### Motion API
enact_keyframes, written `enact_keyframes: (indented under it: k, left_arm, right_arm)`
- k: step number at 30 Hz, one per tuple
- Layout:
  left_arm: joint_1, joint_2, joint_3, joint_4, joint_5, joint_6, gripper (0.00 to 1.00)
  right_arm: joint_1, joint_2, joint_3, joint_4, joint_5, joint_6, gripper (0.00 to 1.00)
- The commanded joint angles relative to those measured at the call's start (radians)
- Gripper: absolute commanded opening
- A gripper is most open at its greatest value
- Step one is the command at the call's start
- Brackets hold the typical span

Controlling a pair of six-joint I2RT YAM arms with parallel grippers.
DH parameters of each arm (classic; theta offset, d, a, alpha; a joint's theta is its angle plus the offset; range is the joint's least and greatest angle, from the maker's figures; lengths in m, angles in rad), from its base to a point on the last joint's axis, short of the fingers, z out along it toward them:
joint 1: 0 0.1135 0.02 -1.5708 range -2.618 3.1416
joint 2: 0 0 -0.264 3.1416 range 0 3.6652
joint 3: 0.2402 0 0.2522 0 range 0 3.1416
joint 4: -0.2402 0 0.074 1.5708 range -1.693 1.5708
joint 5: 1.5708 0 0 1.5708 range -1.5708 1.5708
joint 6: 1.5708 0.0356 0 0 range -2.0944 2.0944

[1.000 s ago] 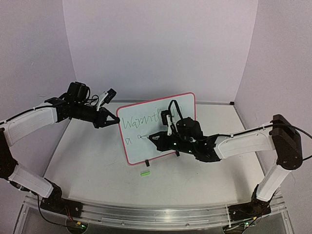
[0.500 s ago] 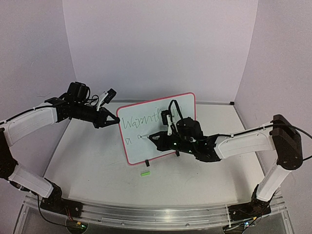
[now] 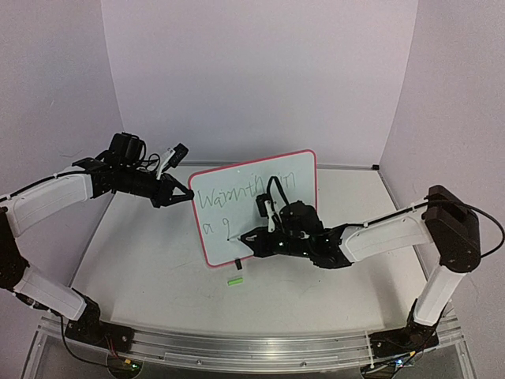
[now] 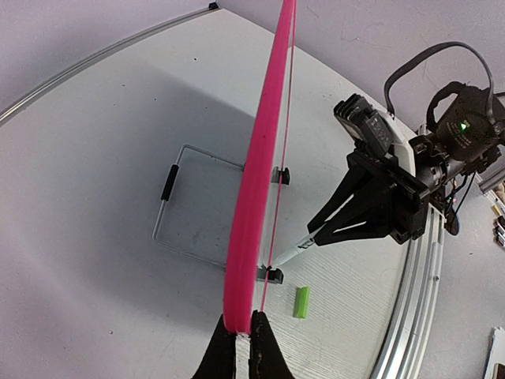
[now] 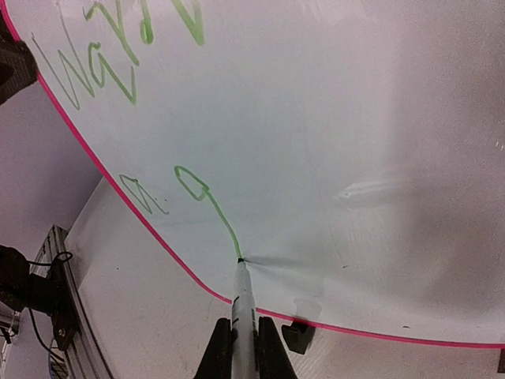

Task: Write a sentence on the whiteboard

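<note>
The pink-framed whiteboard (image 3: 300,178) stands upright mid-table, seen edge-on in the left wrist view (image 4: 256,181). My left gripper (image 3: 186,194) (image 4: 237,338) is shut on its left edge. The sentence (image 3: 237,192) is in green: "Warmth in" on the top line, with "a" and an unfinished "g" (image 5: 197,193) below. My right gripper (image 3: 251,235) (image 5: 243,335) is shut on a white marker (image 5: 243,304). The marker's tip touches the board's face low down, at the end of the g's tail.
A green marker cap (image 3: 233,279) (image 4: 301,302) lies on the table just in front of the board. Black clip feet (image 5: 296,335) (image 4: 271,274) hold the board's lower edge. A wire stand (image 4: 170,181) lies behind it. A metal rail (image 3: 252,347) runs along the near edge.
My right gripper has moved down the board with the marker, drawing the g's tail from its small loop. The left gripper and the board have stayed still.
</note>
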State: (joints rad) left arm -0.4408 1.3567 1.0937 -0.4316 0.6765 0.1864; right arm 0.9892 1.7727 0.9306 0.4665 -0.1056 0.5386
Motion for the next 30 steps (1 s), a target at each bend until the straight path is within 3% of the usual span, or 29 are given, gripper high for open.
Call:
enact_keyframes:
  k: [1, 15, 20, 30]
  left_arm:
    - [-0.038, 0.043, -0.007, -0.082, -0.029, 0.036, 0.0]
    - [-0.038, 0.043, -0.006, -0.082, -0.029, 0.036, 0.0]
    - [-0.038, 0.043, -0.006, -0.08, -0.029, 0.035, 0.0]
    - [-0.039, 0.042, -0.006, -0.082, -0.029, 0.036, 0.0]
  right_arm:
    - [-0.013, 0.045, 0.027, 0.024, 0.041, 0.013, 0.0]
    - [-0.012, -0.108, -0.047, 0.174, -0.057, 0.055, 0.0]
    - [-0.014, -0.164, -0.076, 0.154, -0.002, 0.055, 0.0]
    - [-0.014, -0.124, -0.032, 0.081, 0.044, 0.025, 0.0]
